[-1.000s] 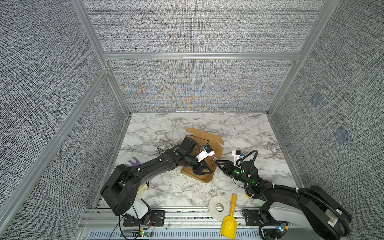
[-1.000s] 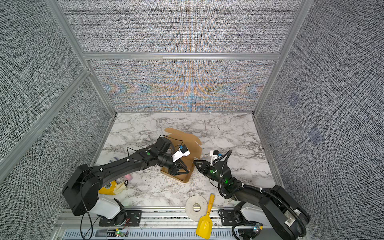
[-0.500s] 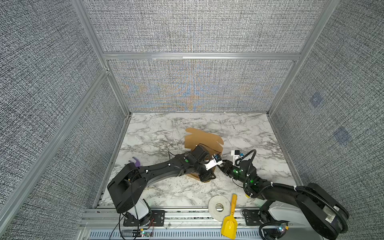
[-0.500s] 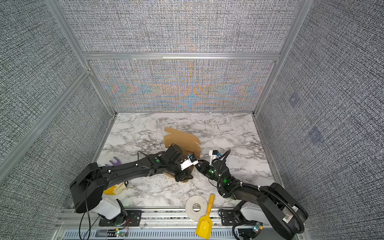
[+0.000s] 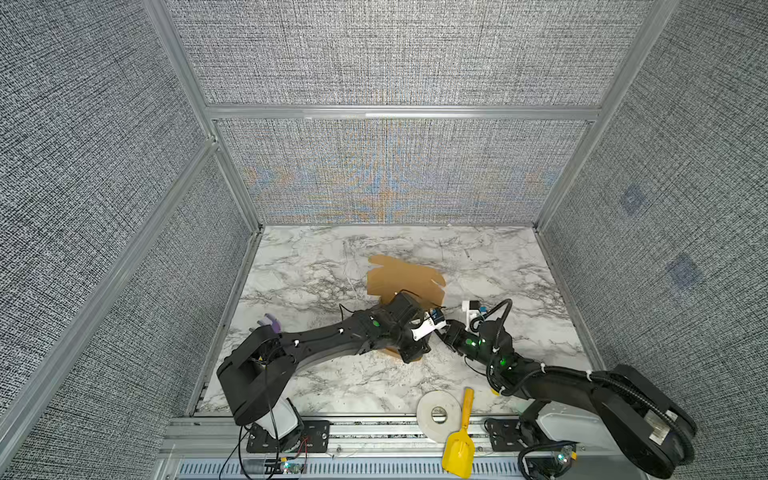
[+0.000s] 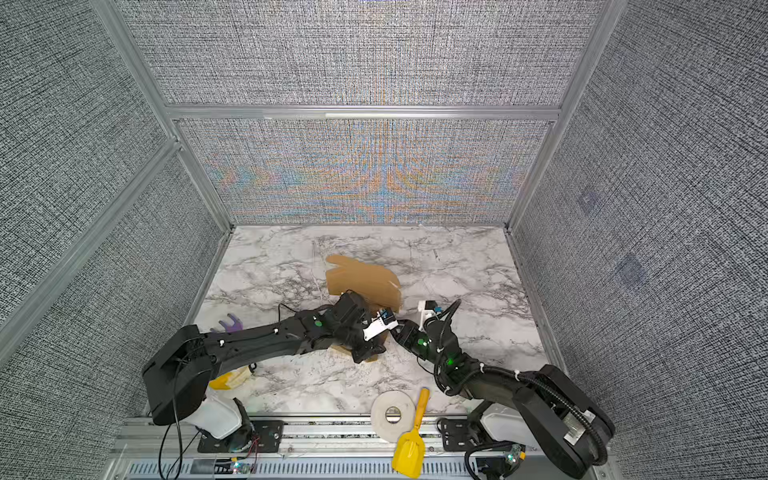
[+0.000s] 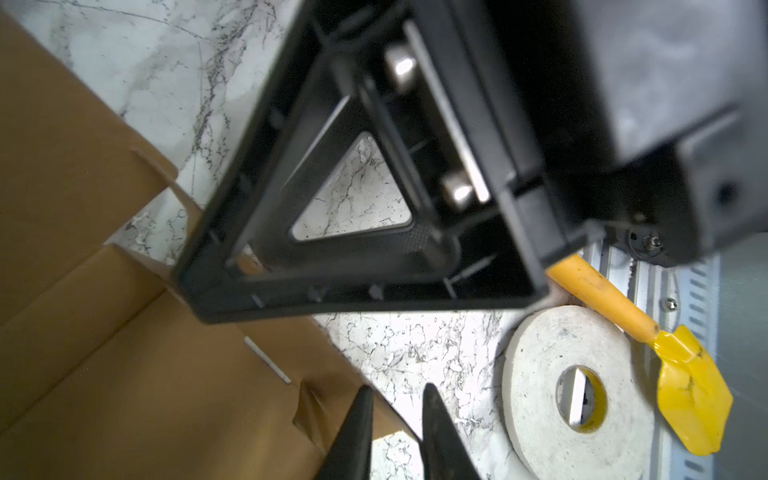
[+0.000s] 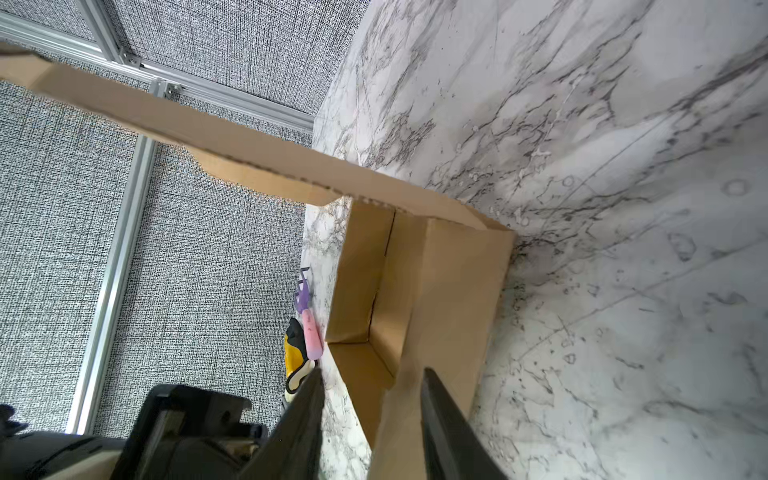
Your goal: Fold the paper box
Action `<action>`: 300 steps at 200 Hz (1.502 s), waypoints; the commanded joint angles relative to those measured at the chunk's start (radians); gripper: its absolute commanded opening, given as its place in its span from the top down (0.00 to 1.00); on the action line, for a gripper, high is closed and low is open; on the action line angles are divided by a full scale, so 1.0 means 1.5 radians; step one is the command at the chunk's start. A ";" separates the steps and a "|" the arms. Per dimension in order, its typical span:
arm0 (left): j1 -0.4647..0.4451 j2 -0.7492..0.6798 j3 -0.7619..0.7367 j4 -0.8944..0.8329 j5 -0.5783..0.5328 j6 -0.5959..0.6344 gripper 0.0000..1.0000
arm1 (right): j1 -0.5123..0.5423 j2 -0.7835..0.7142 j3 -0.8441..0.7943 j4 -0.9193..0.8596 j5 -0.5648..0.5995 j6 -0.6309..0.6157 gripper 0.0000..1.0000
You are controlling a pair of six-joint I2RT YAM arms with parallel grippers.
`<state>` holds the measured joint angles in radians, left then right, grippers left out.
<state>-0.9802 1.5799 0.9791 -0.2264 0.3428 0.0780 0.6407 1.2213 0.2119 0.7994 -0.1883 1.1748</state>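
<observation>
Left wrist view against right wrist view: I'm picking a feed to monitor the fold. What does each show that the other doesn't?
Only the left wrist view shows the white tape roll and the yellow scoop. Only the right wrist view shows the paper box with side walls standing and a long panel raised, plus the purple rake with its pink handle. Both show brown cardboard of the box on the marble table.

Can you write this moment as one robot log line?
paper box: partly folded | left claw: at box edge, grip unclear | right claw: open, straddling box wall
</observation>
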 commanded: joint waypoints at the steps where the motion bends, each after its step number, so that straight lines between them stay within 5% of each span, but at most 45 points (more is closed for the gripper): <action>1: 0.007 -0.008 -0.003 0.007 -0.015 -0.004 0.84 | 0.000 -0.004 0.008 0.018 0.006 -0.001 0.60; 39: 0.020 -0.019 -0.015 0.014 -0.020 -0.011 1.00 | 0.000 -0.003 0.008 0.018 0.009 -0.004 0.60; 96: 0.043 -0.026 -0.024 0.025 -0.020 -0.020 1.00 | 0.000 -0.001 0.018 0.014 0.012 -0.008 0.60; 122: 0.040 -0.023 -0.004 0.010 0.029 -0.009 0.80 | 0.000 0.017 0.025 0.029 0.005 -0.004 0.60; 180: 0.022 -0.012 0.012 -0.004 -0.018 -0.025 0.72 | -0.001 0.033 0.036 0.035 0.002 -0.003 0.60; 184: 0.023 -0.014 0.010 -0.002 -0.020 -0.025 0.58 | 0.000 0.033 0.037 0.035 0.002 -0.003 0.60; 187: 0.023 -0.014 0.009 -0.002 -0.020 -0.025 0.12 | 0.000 0.034 0.037 0.035 0.002 -0.004 0.60; 191: 0.023 -0.015 0.007 -0.002 -0.022 -0.027 0.02 | -0.001 0.034 0.037 0.035 0.002 -0.004 0.60; 236: 0.021 -0.019 0.014 0.014 0.001 0.002 0.01 | 0.000 0.046 0.039 0.043 -0.001 -0.002 0.60; 282: 0.025 -0.045 0.012 0.017 -0.219 -0.108 0.01 | -0.001 0.056 0.042 0.052 -0.002 -0.002 0.60; 300: 0.037 -0.053 0.016 -0.018 -0.232 -0.115 0.01 | -0.001 0.064 0.047 0.059 -0.006 -0.001 0.60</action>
<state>-0.9394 1.5173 0.9932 -0.2131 0.1127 -0.0391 0.6403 1.3071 0.2703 0.8421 -0.1917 1.1683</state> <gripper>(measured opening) 0.992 0.403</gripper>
